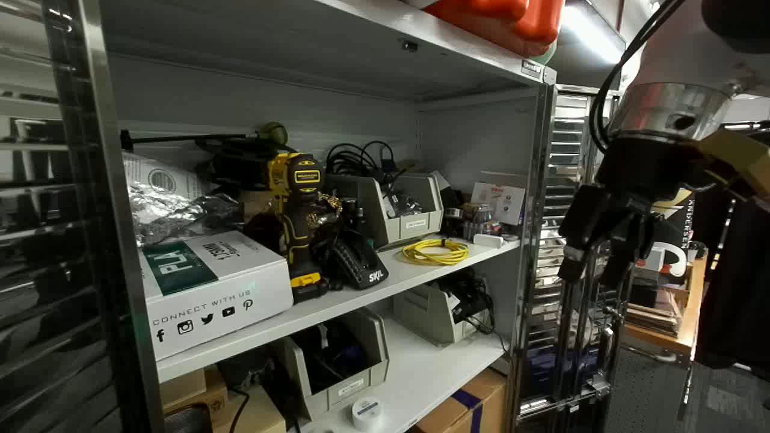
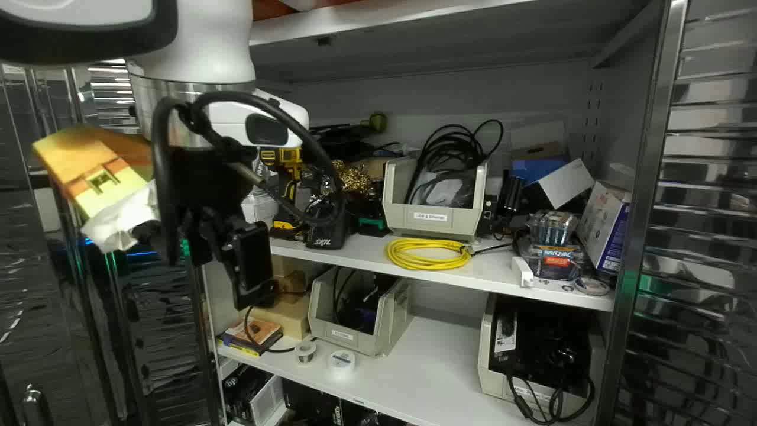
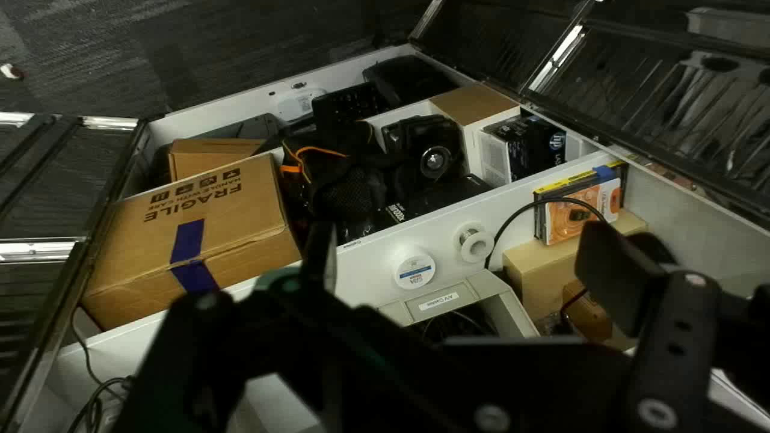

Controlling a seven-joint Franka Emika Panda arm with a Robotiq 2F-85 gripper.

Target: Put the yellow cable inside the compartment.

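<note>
Pincer (image 1: 592, 273) spread wide, empty, yellow cable (image 2: 426, 264) coiled on the shelf (image 2: 494, 266), in front of a labelled bin (image 2: 430, 226)

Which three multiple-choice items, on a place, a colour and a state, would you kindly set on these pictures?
1. Where is the yellow cable?
A. On a shelf, in front of a bin
B. Inside that bin
C. Between the jaws

2. Which colours has the power tool?
A. All red
B. All green
C. Yellow and black

3. How do the jaws stand?
A. Shut on the cable
B. Open
C. Shut on the power tool

1 A: both exterior views show it lying there.
2 C: an exterior view shows both colours.
3 B: the wrist view shows them apart.
</note>
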